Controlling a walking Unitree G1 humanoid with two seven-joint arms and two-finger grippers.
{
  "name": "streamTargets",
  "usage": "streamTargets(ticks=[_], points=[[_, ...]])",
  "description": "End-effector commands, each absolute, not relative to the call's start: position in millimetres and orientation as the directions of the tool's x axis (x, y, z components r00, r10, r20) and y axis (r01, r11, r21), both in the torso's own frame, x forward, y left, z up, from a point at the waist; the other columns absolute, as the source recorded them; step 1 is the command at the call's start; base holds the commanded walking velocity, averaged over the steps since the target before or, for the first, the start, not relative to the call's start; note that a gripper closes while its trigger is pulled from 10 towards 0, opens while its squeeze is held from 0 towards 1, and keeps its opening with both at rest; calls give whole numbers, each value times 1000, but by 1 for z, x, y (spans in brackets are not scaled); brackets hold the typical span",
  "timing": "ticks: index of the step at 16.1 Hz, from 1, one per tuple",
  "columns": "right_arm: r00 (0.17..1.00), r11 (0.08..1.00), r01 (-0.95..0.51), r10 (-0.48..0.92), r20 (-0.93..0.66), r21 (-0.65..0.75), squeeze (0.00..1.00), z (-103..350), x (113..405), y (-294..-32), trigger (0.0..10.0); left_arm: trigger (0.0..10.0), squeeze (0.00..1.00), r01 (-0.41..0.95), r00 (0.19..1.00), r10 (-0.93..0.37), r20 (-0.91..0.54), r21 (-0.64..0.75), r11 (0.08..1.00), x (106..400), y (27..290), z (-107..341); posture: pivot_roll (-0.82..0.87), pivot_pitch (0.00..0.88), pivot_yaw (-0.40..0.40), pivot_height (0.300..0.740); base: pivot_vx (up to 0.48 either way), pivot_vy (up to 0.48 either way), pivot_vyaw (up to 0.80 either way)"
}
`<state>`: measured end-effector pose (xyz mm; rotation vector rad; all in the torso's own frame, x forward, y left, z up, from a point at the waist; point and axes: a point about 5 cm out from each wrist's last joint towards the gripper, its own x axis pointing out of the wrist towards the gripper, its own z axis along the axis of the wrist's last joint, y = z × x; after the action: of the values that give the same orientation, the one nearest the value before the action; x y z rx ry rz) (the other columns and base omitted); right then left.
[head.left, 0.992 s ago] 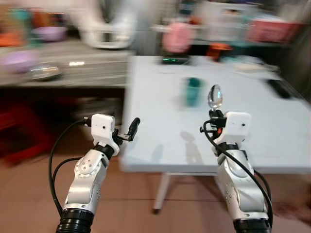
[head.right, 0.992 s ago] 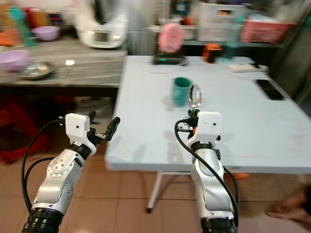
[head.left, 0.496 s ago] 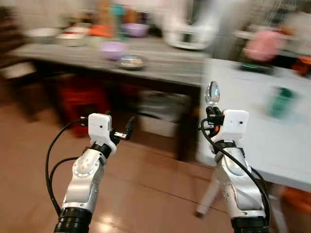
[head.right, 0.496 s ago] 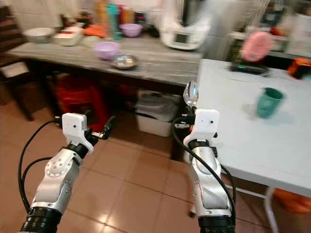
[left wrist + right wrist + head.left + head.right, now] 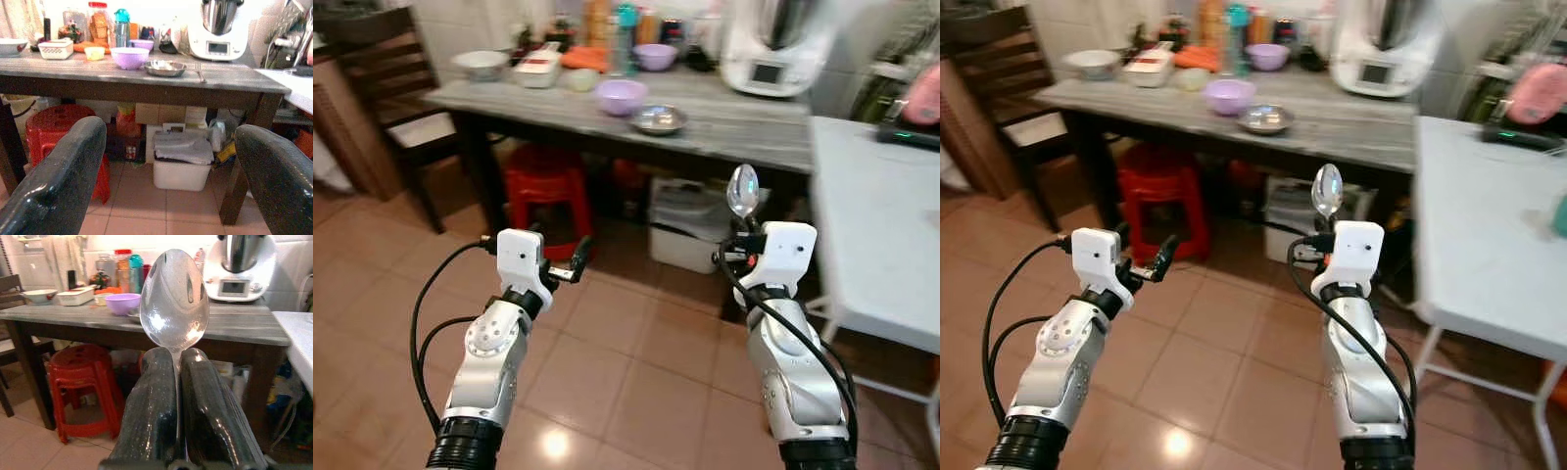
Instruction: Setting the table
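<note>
Grey worktop (image 5: 744, 122) with bowls now faces the robot after its turn from the white table (image 5: 891, 245); right claw (image 5: 742, 227) clenches the spoon (image 5: 742, 190), left claw (image 5: 570, 266) released, so more tableware seems next.

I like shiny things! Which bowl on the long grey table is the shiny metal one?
The low silver metal bowl near the grey table's front edge. The round purple bowl beside it is plastic-looking, and the white bowl sits far off.

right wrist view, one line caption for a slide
Right tool shut on an upright spoon, facing a grey counter.
</note>
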<state>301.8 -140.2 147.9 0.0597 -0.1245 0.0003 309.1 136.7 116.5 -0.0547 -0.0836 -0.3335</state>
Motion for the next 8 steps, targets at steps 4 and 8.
streamTargets(ticks=[4,8], points=[[989,998,38,-45,141,52,0,151,301,-152,10000,10000,0,390,917,-382,114,-56,919,308,127,120,-53,0,-11,740,170,0,-403],[989,998,34,-41,142,50,0,150,300,-152,10000,10000,0,399,913,-391,118,-60,915,307,126,120,-52,0,-11,740,377,0,0]])
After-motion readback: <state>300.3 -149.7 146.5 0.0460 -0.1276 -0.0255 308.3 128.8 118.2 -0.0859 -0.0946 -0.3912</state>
